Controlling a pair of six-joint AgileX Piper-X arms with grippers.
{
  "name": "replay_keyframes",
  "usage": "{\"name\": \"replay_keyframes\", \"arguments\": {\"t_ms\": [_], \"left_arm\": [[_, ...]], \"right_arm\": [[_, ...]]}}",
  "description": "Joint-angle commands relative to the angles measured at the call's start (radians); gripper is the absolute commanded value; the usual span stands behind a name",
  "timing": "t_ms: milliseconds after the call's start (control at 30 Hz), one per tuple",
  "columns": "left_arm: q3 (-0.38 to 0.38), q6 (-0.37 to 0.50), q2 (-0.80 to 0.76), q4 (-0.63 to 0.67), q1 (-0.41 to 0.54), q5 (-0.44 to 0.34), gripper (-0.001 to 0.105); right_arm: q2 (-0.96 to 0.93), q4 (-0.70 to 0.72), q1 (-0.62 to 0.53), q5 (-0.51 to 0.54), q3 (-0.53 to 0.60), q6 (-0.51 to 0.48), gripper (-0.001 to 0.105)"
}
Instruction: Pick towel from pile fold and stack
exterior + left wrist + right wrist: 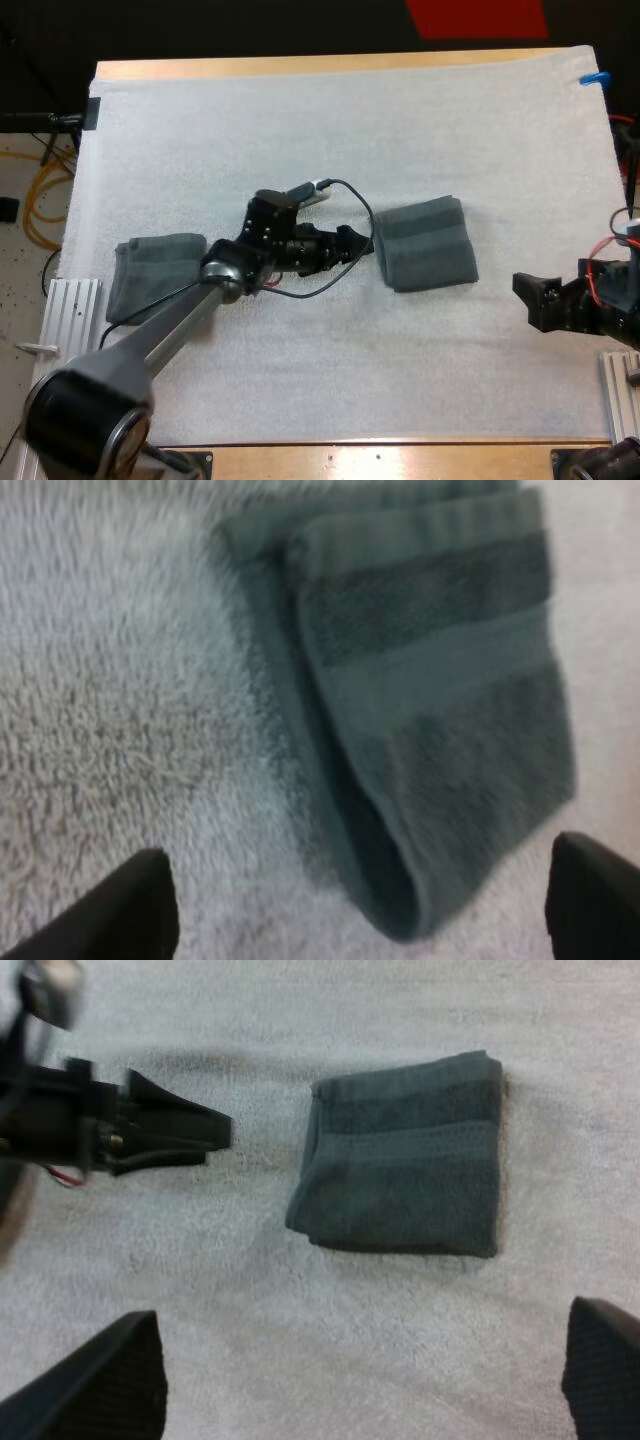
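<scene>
A dark grey-green terry towel [425, 243], folded into a thick rectangle, lay flat near the middle of the white, nubbly mat [300, 130]. The left gripper [360, 242] sat just beside its rounded fold edge, black fingers spread wide, gripping nothing. The right gripper [524, 292] hovered well apart from it, near the mat's right side, likewise wide and empty. A second, looser dark grey-green towel [155, 272] lay near the mat's left edge. As a judgement, any pinch should take all the soft layers at the fold together, low to the mat, so the woven bands remain aligned.
</scene>
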Motion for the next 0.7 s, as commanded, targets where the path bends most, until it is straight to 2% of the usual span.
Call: {"name": "replay_keyframes", "arguments": {"t_ms": [0, 167, 333, 667], "left_arm": [[-0.006, -0.035, 0.025, -0.028, -0.012, 0.007, 0.073], [-0.024, -0.114, 0.12, -0.074, -0.026, 0.016, 0.073], [-0.067, -0.134, 0.163, -0.071, -0.035, 0.031, 0.073], [-0.154, -0.242, 0.223, -0.053, -0.119, 0.0, 0.072]], "right_arm": [[-0.014, 0.007, 0.002, 0.006, -0.004, 0.001, 0.078], [-0.023, 0.018, 0.002, 0.028, -0.004, 0.001, 0.078], [-0.023, 0.019, 0.002, 0.028, -0.004, 0.001, 0.078], [-0.023, 0.019, 0.002, 0.028, -0.004, 0.001, 0.078]]}}
